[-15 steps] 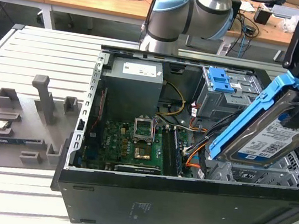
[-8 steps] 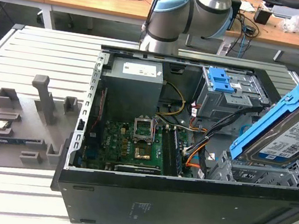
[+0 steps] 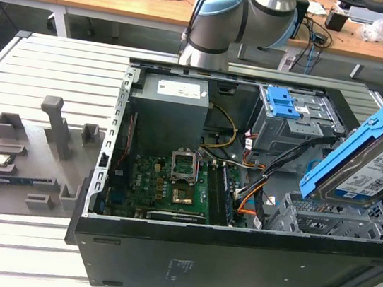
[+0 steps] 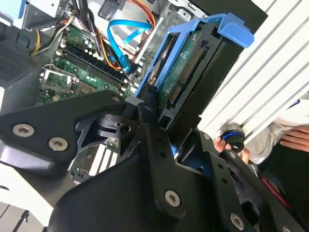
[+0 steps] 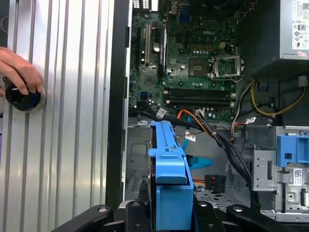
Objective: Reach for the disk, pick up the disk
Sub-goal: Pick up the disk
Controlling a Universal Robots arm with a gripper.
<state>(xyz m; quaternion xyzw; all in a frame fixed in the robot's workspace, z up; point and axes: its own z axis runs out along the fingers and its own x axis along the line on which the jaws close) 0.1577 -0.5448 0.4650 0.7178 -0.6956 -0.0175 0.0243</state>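
Second wrist view puts the gripper [image 4: 161, 140] nearest: its black fingers [image 4: 153, 145] are pressed against the blue side rails of the disk [image 4: 186, 77], pinching it edge-on with the connector face showing. Exterior view shows the disk [image 3: 370, 168] lifted and tilted above the grey drive cage [image 3: 324, 216] at the near corner of the open computer case [image 3: 232, 263], on the exterior view's right, clear of the motherboard [image 3: 171, 183]. I judge it dense and rigid, heavy for its size, and shock-sensitive; the smooth metal faces would slip, so the plastic rails are the sound place to grip. Farther off sits the grey power supply [image 3: 171, 112]. Beyond the case wall, in the first wrist view, a person's hand [image 5: 19, 72] rests on a dark knob [image 5: 21, 99] on the slatted table [image 5: 72, 145].
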